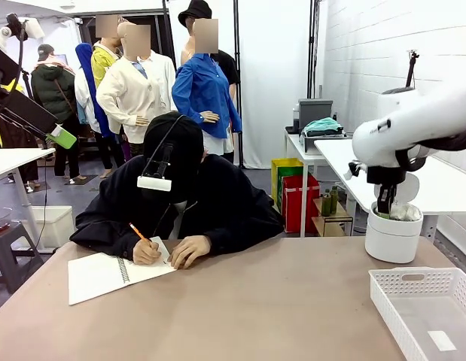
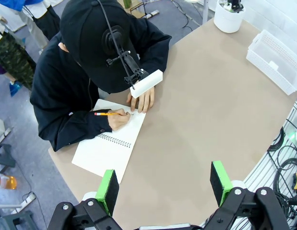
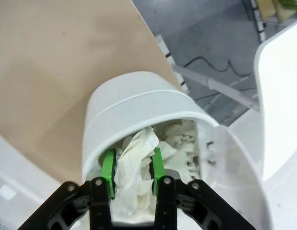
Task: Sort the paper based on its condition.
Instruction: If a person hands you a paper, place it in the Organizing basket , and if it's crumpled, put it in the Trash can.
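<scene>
Right wrist view, right gripper [image 3: 132,160] pinching paper wad [image 3: 135,143] inside white bin [image 3: 134,96], left wrist view, left gripper [image 2: 163,179] spread wide over table [image 2: 196,105] edge

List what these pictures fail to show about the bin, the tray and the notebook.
Inside of the bin: in the front view its own wall hides it; in the right wrist view the right tool and its gripped paper wad cover most of it.
Full extent of the tray: front view, cut off by the right and bottom edges.
Writing on the notebook: left wrist view, too small, partly under the person's hand.
</scene>
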Tool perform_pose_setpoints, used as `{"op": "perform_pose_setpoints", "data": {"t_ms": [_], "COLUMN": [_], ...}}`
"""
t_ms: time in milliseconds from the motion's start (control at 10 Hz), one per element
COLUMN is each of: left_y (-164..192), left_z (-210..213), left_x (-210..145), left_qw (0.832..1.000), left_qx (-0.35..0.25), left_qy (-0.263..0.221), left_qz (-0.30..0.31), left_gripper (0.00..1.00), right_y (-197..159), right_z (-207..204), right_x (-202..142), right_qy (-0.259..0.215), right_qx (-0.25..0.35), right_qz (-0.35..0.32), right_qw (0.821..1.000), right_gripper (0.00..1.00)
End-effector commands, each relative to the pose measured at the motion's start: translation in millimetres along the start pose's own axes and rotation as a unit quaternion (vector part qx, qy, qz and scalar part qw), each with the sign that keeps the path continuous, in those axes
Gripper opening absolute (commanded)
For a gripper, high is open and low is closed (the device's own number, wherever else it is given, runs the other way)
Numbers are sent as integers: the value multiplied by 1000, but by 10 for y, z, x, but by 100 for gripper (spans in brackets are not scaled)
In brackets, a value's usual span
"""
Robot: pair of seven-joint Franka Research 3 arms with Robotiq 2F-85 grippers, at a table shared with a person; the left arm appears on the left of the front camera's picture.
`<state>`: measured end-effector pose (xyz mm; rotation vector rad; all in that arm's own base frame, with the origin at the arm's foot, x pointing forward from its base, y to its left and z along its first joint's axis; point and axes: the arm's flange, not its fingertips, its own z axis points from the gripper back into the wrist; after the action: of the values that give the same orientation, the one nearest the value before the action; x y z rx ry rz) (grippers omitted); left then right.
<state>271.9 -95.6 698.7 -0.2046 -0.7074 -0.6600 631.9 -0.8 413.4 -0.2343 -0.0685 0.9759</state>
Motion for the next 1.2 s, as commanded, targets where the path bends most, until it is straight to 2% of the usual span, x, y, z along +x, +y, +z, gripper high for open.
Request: {"op": "perform_pose_setpoints", "data": {"t_ms": [0, 100, 200, 300, 500, 600, 1100], "left_y": [4, 4, 4, 4, 4, 4, 4], "left_z": [5, 5, 5, 5, 5, 5, 5], "left_x": [0, 0, 0, 0, 0, 0, 0], "left_qw": [1000, 1000, 1000, 1000, 1000, 1000, 1000], "left_qx": [2, 2, 2, 2, 2, 2, 2], "left_qy": [0, 0, 0, 0, 0, 0, 0], "left_qz": [1, 1, 1, 1, 1, 1, 1], "left_gripper": [100, 100, 100, 100, 100, 100, 100], "right_y": [239, 317, 331, 311, 246, 199, 199], "right_z": [-322, -430, -487, -541, -484, -83, -83], "right_x": [71, 81, 78, 59, 19, 130, 130], "right_qy": [24, 35, 42, 43, 34, 19, 19], "right_qx": [-38, -45, -18, 8, 15, -29, -29], "right_qz": [-19, -18, -10, -18, -47, -14, -14], "right_qw": [999, 998, 999, 999, 998, 999, 999], "right_gripper": [36, 36, 36, 36, 36, 36, 36]}}
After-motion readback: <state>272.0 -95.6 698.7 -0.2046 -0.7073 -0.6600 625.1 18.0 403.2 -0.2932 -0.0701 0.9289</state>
